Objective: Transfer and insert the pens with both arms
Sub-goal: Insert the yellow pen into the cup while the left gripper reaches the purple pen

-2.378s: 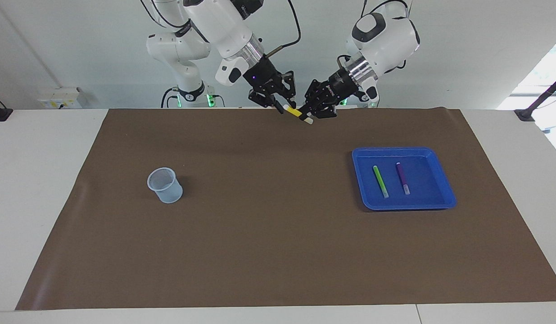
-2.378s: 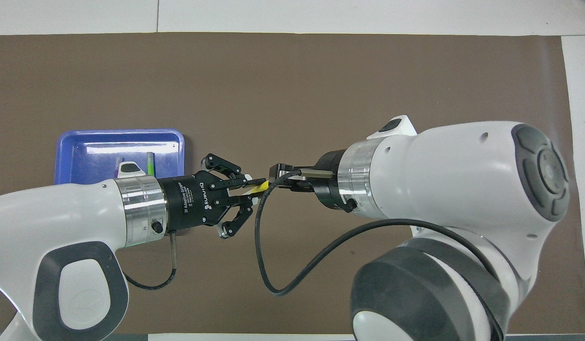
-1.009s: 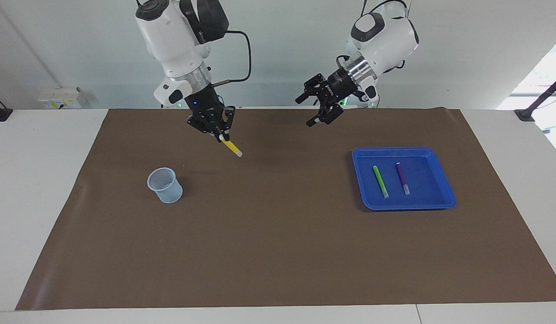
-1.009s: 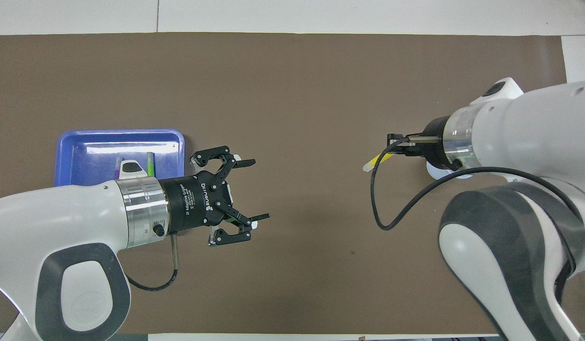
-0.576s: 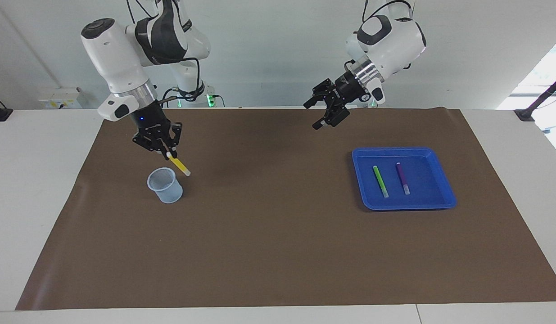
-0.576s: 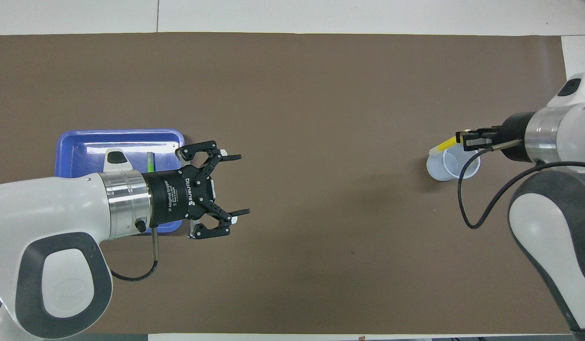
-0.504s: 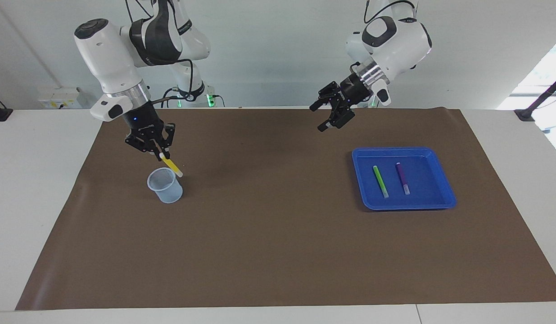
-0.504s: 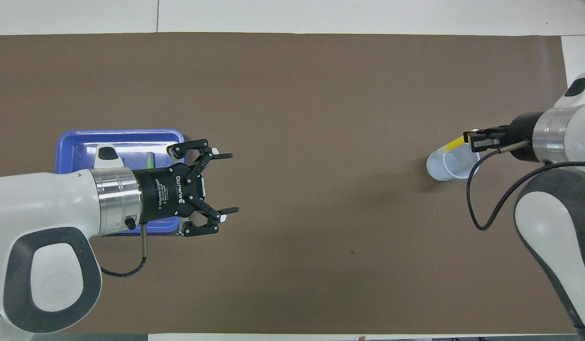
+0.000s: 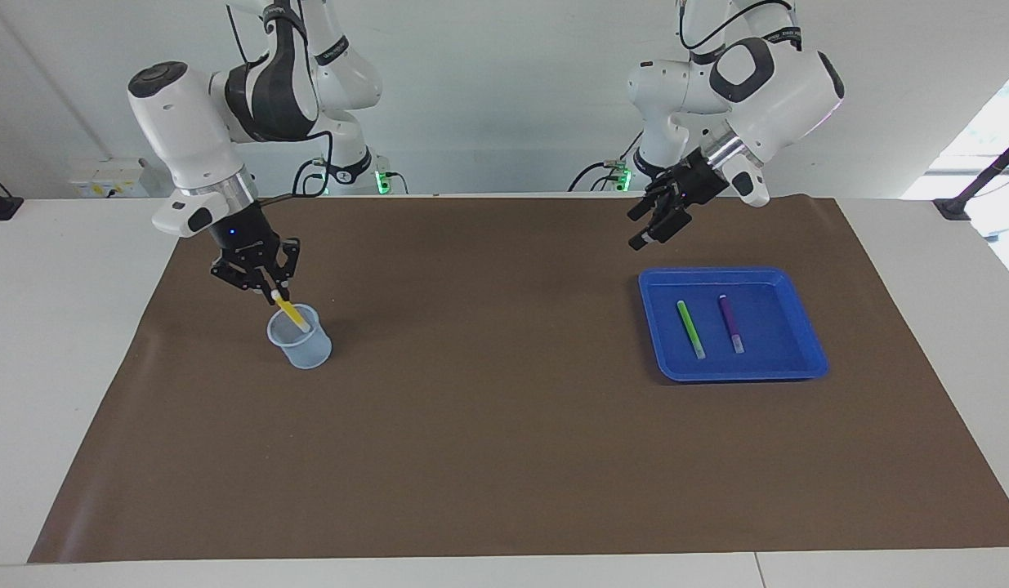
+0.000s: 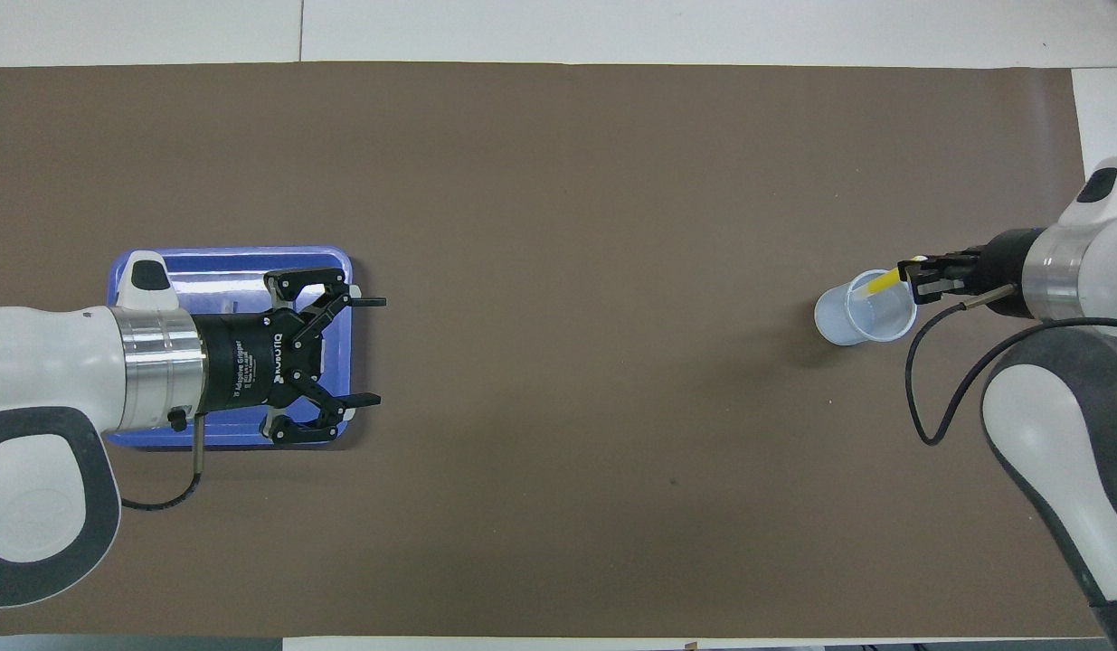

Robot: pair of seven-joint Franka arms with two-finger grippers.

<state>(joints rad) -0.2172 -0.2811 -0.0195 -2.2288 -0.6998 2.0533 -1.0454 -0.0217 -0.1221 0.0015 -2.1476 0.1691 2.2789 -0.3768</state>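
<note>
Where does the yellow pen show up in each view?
Facing view: yellow pen, held slanted by the right claw, lower end inside the cup.
Overhead view: yellow pen over the cup's rim, at the claw's tip.
Shared landmark: the cup.

Blue tray (image 9: 806, 359) and cup (image 9: 308, 353) on brown mat (image 9: 488, 425).

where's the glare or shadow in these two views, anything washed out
Facing view: bright window light blows out the upper corner at the left arm's end; the cup casts a soft shadow on the brown mat. Overhead view: pale glare streaks on the blue tray.
</note>
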